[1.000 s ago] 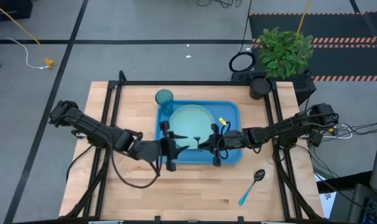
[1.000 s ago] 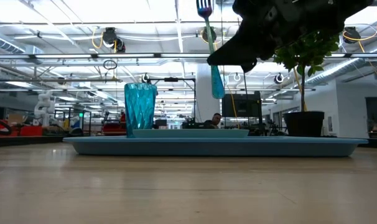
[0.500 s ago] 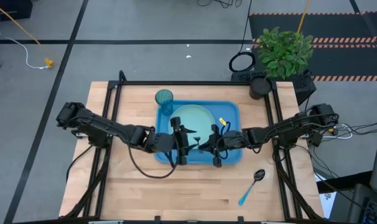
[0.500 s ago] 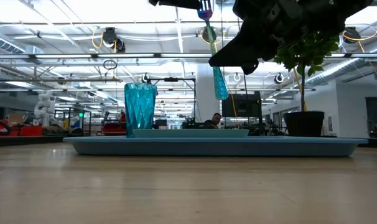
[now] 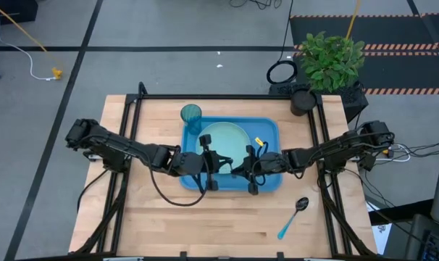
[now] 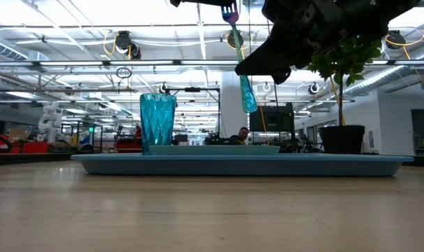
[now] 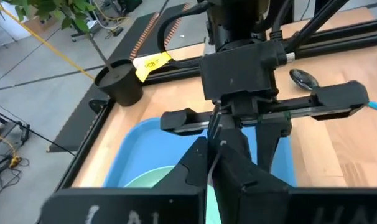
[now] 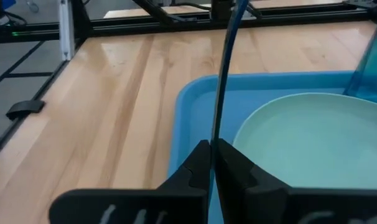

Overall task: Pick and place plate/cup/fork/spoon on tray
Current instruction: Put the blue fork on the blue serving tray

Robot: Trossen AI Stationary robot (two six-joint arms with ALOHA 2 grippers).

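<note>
The high view looks straight down on the whole table, with the tray [image 5: 230, 156] near its middle. The low view sits at table height, facing level across the tray [image 6: 233, 164] into the room behind. Each wrist view looks from close above the tray [image 7: 139, 155] [image 8: 195, 112], and all four views share it.

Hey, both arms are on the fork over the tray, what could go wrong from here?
1. The left gripper and right gripper are both shut on the fork. If one pulls before the other lets go, the fork may twist or slip.
2. A dropped fork would likely hit the plate below and could bounce off the tray.
3. The cup stands near the left arm and could be knocked when that arm swings.
</note>
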